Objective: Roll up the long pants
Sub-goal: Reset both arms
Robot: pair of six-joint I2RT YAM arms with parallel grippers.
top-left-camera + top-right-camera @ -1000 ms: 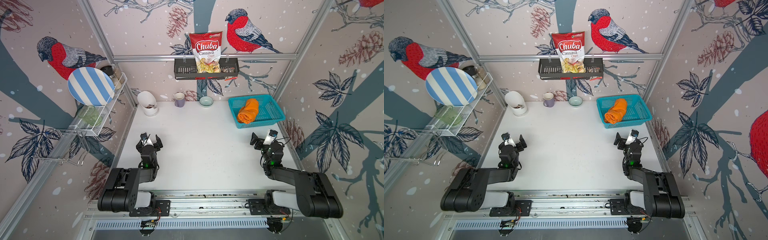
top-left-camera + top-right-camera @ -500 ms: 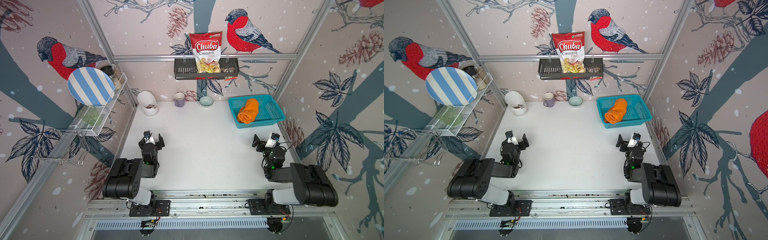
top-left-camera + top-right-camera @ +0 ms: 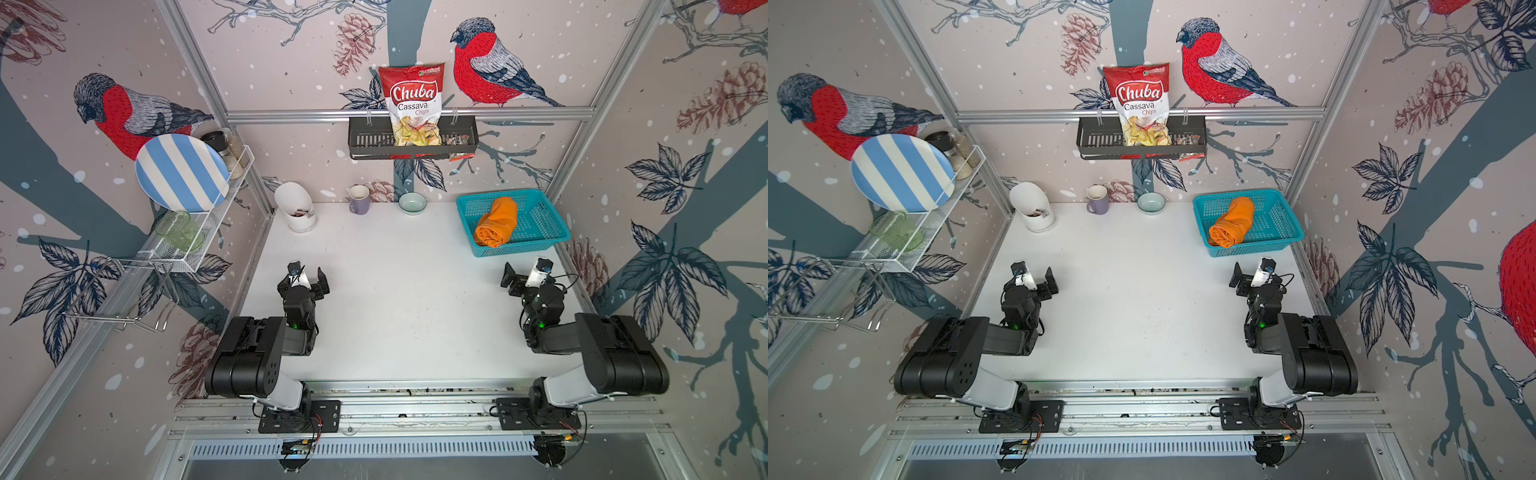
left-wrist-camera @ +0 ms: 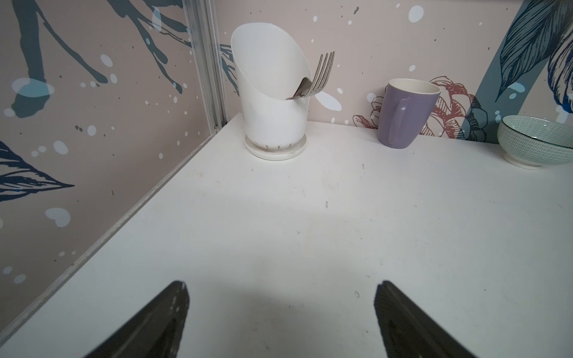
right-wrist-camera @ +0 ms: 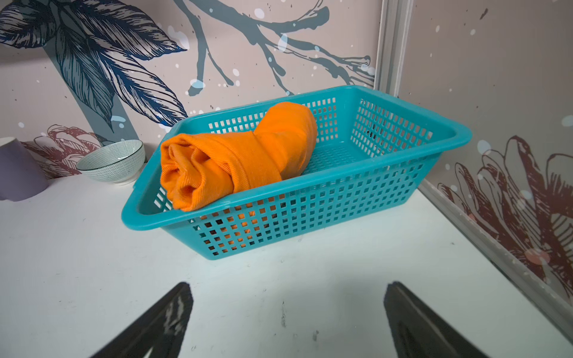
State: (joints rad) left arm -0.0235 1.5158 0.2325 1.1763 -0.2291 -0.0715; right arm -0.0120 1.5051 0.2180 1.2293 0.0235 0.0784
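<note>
Both arms have shifted only slightly since a second ago, their heavy links now bunched up high, and they sit well apart on either side of the white surface (image 3: 407, 299). The left end effector (image 3: 305, 280) hovers low over the left side, fingers spread wide with nothing between them, just as before; its wrist view (image 4: 280, 285) looks out at the white cutlery holder (image 4: 269, 102) with a fork, the purple mug (image 4: 403, 114) and the patterned bowl (image 4: 536, 142) along the far wall. The right end effector (image 3: 524, 278) is equally wide apart and empty, and its wrist view (image 5: 290, 285) faces the teal basket (image 5: 310, 198). And there are the long pants (image 3: 496, 222), a tight orange roll lying diagonally inside that basket (image 3: 519, 248) at the far right, one end propped on the rim. The roll has not shifted at all; both top views (image 3: 1232, 222) agree.
</note>
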